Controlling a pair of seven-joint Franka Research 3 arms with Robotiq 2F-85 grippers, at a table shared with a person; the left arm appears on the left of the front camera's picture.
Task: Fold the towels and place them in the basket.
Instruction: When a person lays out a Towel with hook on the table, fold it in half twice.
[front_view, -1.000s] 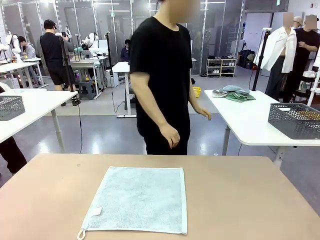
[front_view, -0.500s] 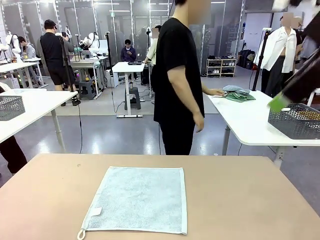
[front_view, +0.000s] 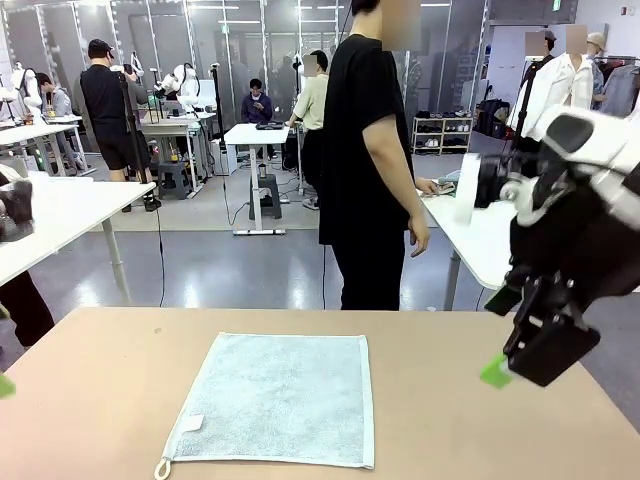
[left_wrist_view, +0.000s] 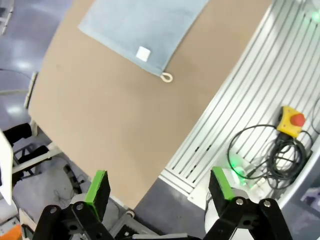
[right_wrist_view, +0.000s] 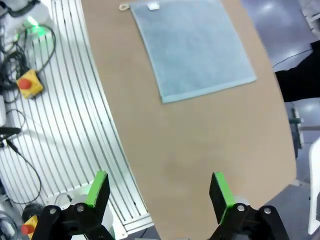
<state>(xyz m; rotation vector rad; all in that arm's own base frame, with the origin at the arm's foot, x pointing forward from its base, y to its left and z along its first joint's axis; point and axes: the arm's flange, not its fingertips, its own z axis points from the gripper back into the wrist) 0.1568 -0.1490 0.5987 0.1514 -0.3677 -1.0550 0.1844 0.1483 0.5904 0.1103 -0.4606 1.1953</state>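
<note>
1. The pale blue-grey towel (front_view: 275, 400) lay flat and fully unfolded on the brown table (front_view: 480, 430). It was closer to the far edge and a little to the left of the middle.
2. Its white label (front_view: 192, 423) sat near the corner on the robot's left side. A small hanging loop (front_view: 160, 468) lay on the table just outside that same corner.
3. The left gripper (left_wrist_view: 159, 186) stood wide open, and nothing was between its green pads (left_wrist_view: 98, 186). It hung in the air near the table's edge, well apart from the towel, on the side of the loop corner.
4. The right gripper (right_wrist_view: 158, 189) was wide open and empty too. It hung above the table, with bare table surface between it and the towel.
5. In the front view the right arm (front_view: 580, 200) came in from the right side, large and close to the camera, and it touched neither the towel nor the table.
6. A person (front_view: 370, 160) in a black T-shirt stood at the far side of the table, turned sideways. One hand (front_view: 418, 238) hung down at the hip.
7. Beside the table, a yellow box with a red button (left_wrist_view: 290, 121) and some black cables (left_wrist_view: 265, 155) lay on a white ribbed surface.
</note>
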